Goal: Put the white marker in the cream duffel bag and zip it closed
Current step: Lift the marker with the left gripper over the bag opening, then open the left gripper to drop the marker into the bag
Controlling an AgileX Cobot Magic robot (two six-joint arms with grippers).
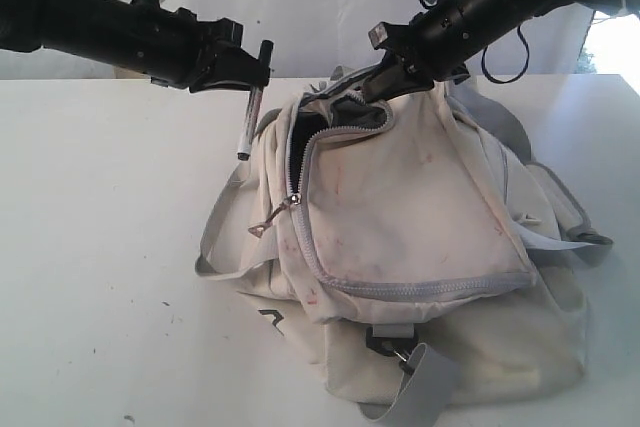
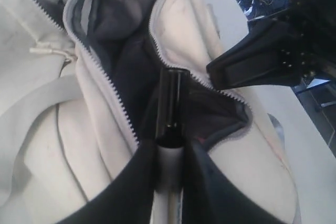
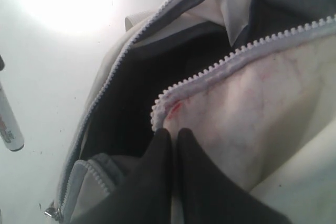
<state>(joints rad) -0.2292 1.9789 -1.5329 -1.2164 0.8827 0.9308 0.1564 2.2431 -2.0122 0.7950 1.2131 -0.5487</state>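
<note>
White marker [image 1: 251, 112] up in the air, clamped in the left tool [image 1: 258, 72], which grips it on the barrel just under the black cap. It hangs above the left side of the cream duffel bag [image 1: 420, 197], over the fabric and not over the mouth. Long axis close to vertical with a slight lean. The cap is up above the tool and the dark lower tip points down at the bag.

On to the bag: the main zipper is undone and the dark opening [image 1: 335, 119] gapes at the top. The right tool [image 1: 380, 87] has its fingers together, pinched on the zipper edge of the flap and holding it lifted. The zipper pull [image 1: 272, 219] dangles low on the front.

The step in hand looks like the carry to the opening. To do it well, the left tool wants to cross sideways until the lower tip is over the dark gap, clear of the zipper teeth. Then lower it tip first and let go only once the tip is past the rim. The risk is the tip catching the near edge and the marker tipping out onto the table. The right tool's lift on the flap gives the room for that.
</note>
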